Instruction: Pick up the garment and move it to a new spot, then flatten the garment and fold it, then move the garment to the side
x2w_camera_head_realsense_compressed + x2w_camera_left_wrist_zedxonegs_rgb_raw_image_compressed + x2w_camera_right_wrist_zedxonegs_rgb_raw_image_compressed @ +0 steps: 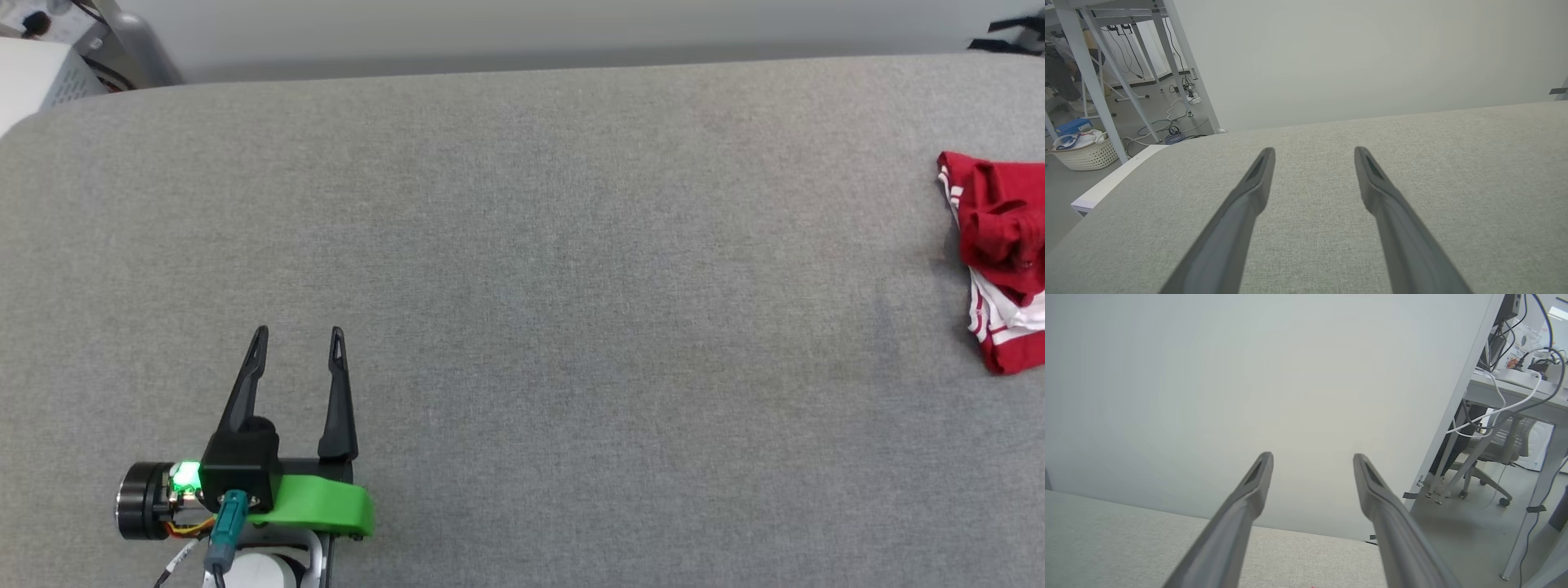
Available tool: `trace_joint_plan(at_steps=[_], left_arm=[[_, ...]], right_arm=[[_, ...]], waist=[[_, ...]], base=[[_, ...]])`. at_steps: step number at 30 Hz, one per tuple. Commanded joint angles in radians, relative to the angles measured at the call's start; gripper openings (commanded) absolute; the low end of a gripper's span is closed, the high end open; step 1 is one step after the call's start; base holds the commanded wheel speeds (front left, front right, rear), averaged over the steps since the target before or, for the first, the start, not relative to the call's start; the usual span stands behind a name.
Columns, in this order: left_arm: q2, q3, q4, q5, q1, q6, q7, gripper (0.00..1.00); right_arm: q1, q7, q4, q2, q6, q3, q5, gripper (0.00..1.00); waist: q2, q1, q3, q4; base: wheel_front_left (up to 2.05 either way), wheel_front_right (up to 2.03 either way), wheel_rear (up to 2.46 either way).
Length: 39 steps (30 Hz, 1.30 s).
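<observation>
Red knit cloth with white sleeve panels and striped trim: the shirt (998, 220) lies bunched in a heap at the 3 o'clock edge of the head view, partly cut off by the frame, on the grey padded table (522, 245). Judged light and limp with no stiffness; it should sag and trail when lifted. Unlikely to slip on this woven cover, and not fragile. The heap hides collar and hem, so the best hold is probably a pinch on a raised fold at the top of the pile, or on the striped edge at its 6 o'clock end, biting several layers so a single one does not slide out. Left gripper (298, 333) sits at about 7 o'clock in the head view, fingers spread and empty, pointing to 12 o'clock over bare table; the shirt is well apart from it, between its 2 and 3 o'clock. Right gripper (1312, 455), seen in its wrist view, is likewise spread and empty, aimed past the table's far edge at a pale wall. Its closeness to the shirt cannot be told. The shirt lies on the right arm's side, so that arm looks likelier to reach.
</observation>
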Motion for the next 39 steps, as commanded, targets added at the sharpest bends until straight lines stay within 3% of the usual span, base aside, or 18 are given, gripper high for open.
trace_joint_plan(at_steps=[1, 7, 13, 20, 25, 39], left_arm=[[-0.004, 0.003, 0.01, -0.005, 0.018, -0.006, -0.006, 1.0], [-0.009, 0.004, 0.046, -0.004, 0.036, -0.015, -0.006, 1.0], [-0.013, 0.004, 0.073, 0.0, 0.048, -0.021, -0.006, 1.0], [-0.017, 0.002, 0.093, 0.004, 0.072, -0.029, -0.006, 1.0], [-0.02, 0.001, 0.088, 0.0, 0.103, -0.042, -0.006, 1.0], [-0.025, -0.001, 0.062, 0.001, 0.147, -0.062, -0.006, 1.0]], right_arm=[[0.046, -0.008, -0.05, 0.046, -0.001, -0.01, -0.022, 1.0], [0.208, -0.008, -0.195, 0.208, -0.001, -0.018, -0.078, 1.0], [0.357, -0.008, -0.203, 0.305, -0.001, 0.006, -0.097, 1.0], [0.507, -0.008, -0.193, 0.362, -0.001, -0.01, -0.113, 1.0], [0.603, -0.008, -0.251, 0.392, -0.001, -0.034, -0.131, 1.0], [0.716, -0.008, -0.351, 0.43, -0.001, -0.032, -0.179, 1.0]], waist=[[0.0, 0.0001, -0.068, 0.039], [0.0, 0.0001, -0.115, 0.06], [0.0, 0.0001, -0.15, 0.075], [0.0, 0.0001, -0.192, 0.08], [0.0, 0.0001, -0.223, 0.077], [0.0, 0.0001, -0.252, 0.081]], base=[[0.0, 0.0, 0.0], [0.0, 0.0, 0.0], [0.0, 0.0, 0.0], [0.0, 0.0, 0.0], [0.0, 0.0, 0.0], [0.0, 0.0, 0.0]])
